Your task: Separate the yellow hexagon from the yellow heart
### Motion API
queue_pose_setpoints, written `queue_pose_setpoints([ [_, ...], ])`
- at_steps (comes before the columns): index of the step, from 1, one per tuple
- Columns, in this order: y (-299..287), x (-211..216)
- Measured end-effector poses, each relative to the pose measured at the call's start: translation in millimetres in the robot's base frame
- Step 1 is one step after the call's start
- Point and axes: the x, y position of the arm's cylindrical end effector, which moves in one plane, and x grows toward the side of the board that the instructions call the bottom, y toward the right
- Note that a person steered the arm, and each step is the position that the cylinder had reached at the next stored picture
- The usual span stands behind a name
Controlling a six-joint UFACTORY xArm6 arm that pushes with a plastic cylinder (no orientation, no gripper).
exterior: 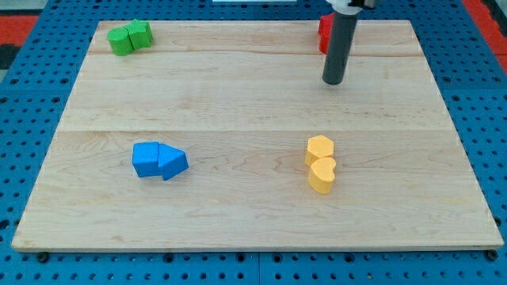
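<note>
Two yellow blocks sitting touching at lower right of centre: yellow heart (322, 176) nearest, yellow hexagon (320, 148) just behind. No fingers here, only my tip (333, 82), hovering well apart toward upper right. Probably best sliding in at the seam, pushing the hexagon toward open middle board. Blue blocks (159, 160) lying left, green blocks (131, 37) and red block (325, 32) hugging far edge.

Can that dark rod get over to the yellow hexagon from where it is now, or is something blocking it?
Probably yes. My tip sits toward the view's top, above the yellow hexagon, with only bare board between. The yellow heart touches the hexagon's near side, so it does not block the way.
</note>
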Motion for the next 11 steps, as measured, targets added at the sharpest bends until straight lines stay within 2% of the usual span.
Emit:
queue_pose_setpoints([
  [1, 54, 0],
  [3, 68, 112],
  [4, 64, 160],
  [7, -10, 219],
  [11, -87, 120],
])
